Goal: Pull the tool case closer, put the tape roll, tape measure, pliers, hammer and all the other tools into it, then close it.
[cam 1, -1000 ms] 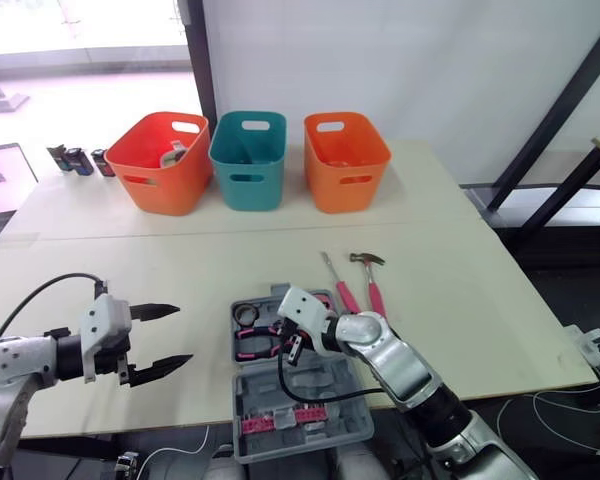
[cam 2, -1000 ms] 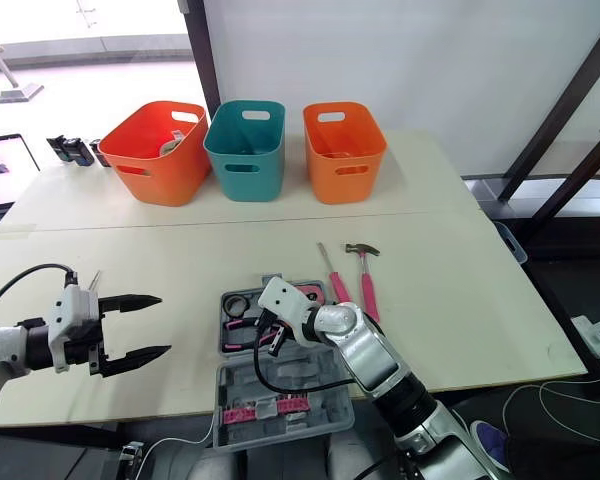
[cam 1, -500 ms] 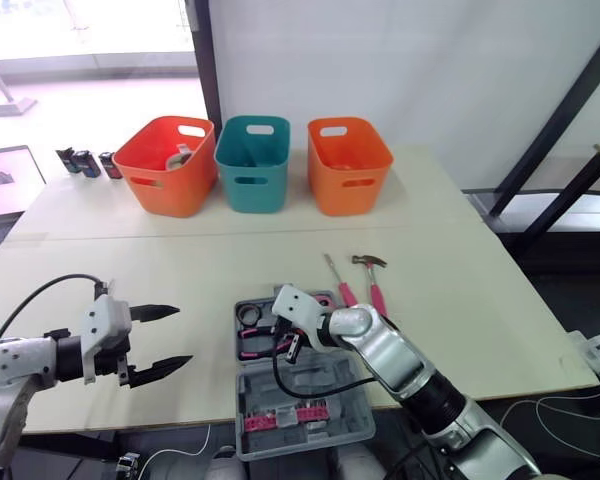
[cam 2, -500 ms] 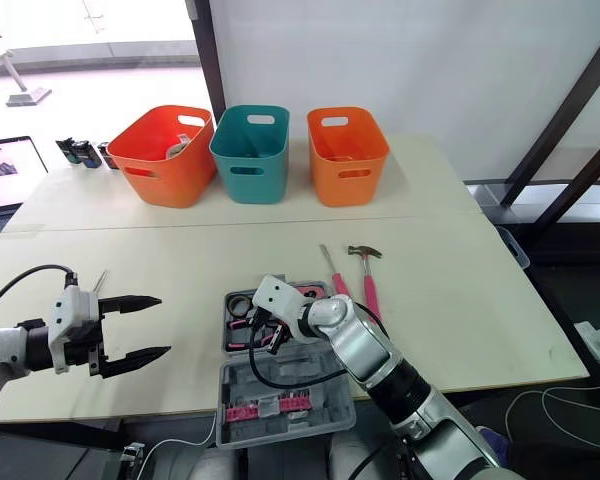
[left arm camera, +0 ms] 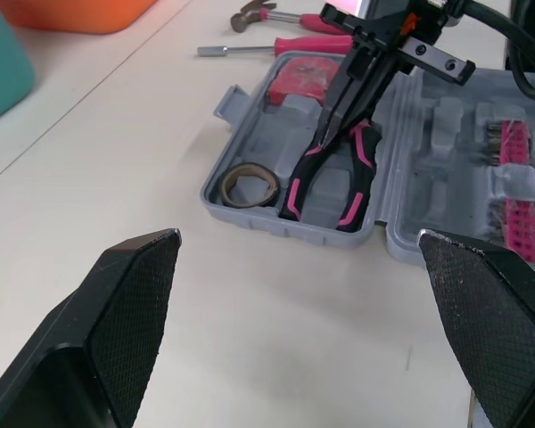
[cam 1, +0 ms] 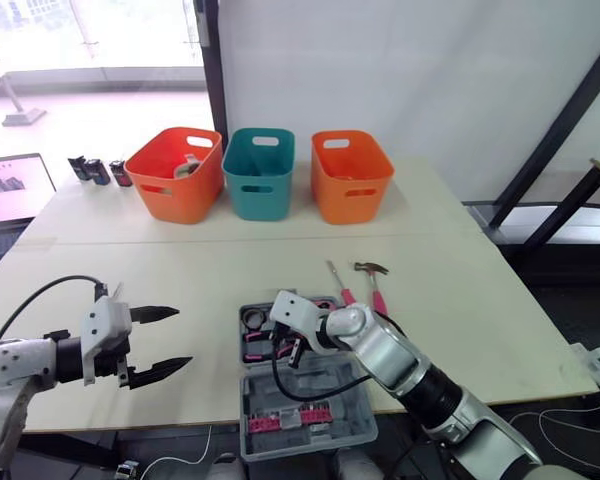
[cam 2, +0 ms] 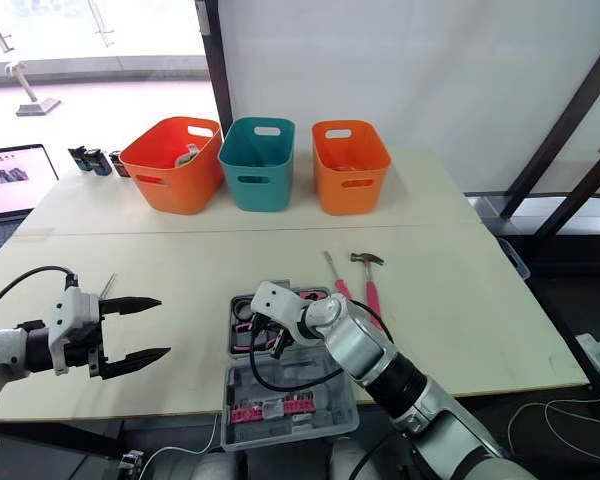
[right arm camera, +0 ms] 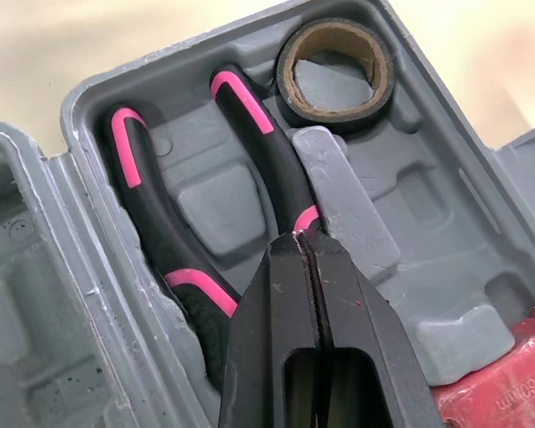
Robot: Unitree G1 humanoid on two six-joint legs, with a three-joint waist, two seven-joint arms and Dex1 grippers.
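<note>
Though tape roll (right arm camera: 336, 113), pliers (right arm camera: 259, 152) and tape measure (left arm camera: 305, 78) lie in the open case (right arm camera: 205, 201), hammer (cam 2: 369, 290) and screwdriver (cam 2: 337, 282) wait on the tabletop; right gripper (right arm camera: 301, 241) is pinched shut, left gripper (cam 2: 152, 326) spread wide.

Only marking you can read: "60mm", on red tape measure (right arm camera: 508, 397) seated in tool case (right arm camera: 71, 116), lower right of right wrist view. Nothing else legible.

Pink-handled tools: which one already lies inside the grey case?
The pliers, lying in a moulded slot of the case; the hammer and the screwdriver lie outside it on the table.
</note>
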